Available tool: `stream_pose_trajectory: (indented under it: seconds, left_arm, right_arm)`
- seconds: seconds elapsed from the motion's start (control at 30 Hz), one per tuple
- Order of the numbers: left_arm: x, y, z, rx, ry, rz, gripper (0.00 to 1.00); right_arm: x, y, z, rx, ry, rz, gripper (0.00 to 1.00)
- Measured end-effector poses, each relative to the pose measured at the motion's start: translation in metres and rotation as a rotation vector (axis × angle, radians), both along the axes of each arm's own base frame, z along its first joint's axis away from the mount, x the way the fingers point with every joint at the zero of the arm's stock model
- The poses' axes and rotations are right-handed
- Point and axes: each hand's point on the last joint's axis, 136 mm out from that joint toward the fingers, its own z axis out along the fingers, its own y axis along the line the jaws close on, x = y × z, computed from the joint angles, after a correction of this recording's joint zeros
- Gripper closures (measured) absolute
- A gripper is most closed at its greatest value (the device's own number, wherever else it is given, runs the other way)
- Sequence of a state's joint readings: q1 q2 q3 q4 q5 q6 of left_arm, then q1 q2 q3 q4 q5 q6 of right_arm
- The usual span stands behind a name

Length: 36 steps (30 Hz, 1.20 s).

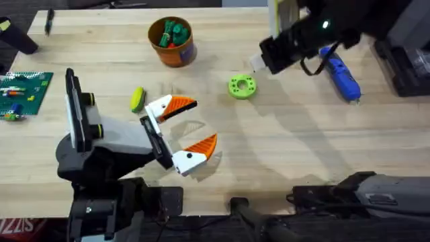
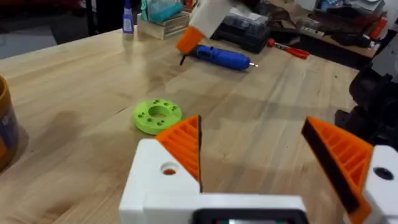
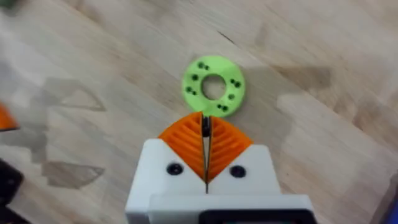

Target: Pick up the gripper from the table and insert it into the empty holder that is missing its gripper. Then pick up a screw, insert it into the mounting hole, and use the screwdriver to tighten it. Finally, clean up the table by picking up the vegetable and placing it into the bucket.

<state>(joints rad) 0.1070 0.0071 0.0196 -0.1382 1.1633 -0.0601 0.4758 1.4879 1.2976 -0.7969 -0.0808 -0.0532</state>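
My left gripper [image 1: 205, 121] [image 2: 252, 124] is held open above the table, with an orange ribbed wedge on each white finger. The gripper [image 1: 181, 105] [image 2: 183, 146] sits in its holder [image 1: 160, 107] [image 2: 155, 180], which has a small open hole. Just left of it lies the yellow vegetable [image 1: 137, 99]. My right gripper [image 1: 255, 62] [image 3: 205, 118] hovers above the green disc [image 1: 242, 87] [image 3: 213, 86]. It is shut on a thin dark screw [image 3: 205, 126] [image 2: 182, 60]. The blue screwdriver [image 1: 341, 75] [image 2: 224, 57] lies at the right. The orange bucket [image 1: 176, 54] stands at the back.
Green and red toy pieces fill the bucket. A green brick plate [image 1: 23, 91] lies at the left edge and a black pen [image 1: 48, 20] at the back left. Boxes and a red tool [image 2: 289, 50] sit beyond the screwdriver.
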Motion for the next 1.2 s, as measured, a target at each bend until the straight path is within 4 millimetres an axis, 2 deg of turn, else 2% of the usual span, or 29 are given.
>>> stream_pose_trajectory:
  seconds: [0.17,0.47,0.67,0.77,0.97,1.2]
  left_arm:
    - [0.000,0.000,0.000,0.000,0.000,0.000,0.015]
    - [0.000,0.000,0.000,0.000,0.000,0.000,0.016]
    - [0.000,0.000,0.000,0.000,0.000,0.000,0.016]
    - [0.000,0.000,0.000,0.000,0.000,0.000,0.015]
    - [0.000,0.000,0.000,0.000,0.000,0.000,0.016]
    - [0.000,0.000,0.000,0.000,0.000,0.000,0.015]
  right_arm:
    - [-0.016,0.029,0.037,0.025,-0.022,0.098,0.995]
    - [-0.057,0.087,0.077,0.067,-0.078,0.301,0.995]
    - [-0.082,0.110,0.101,0.072,-0.076,0.393,0.995]
    - [-0.086,0.124,0.105,0.065,-0.064,0.424,0.995]
    - [-0.097,0.156,0.095,0.035,-0.023,0.496,0.995]
    - [-0.108,0.176,0.089,0.001,0.018,0.546,0.995]
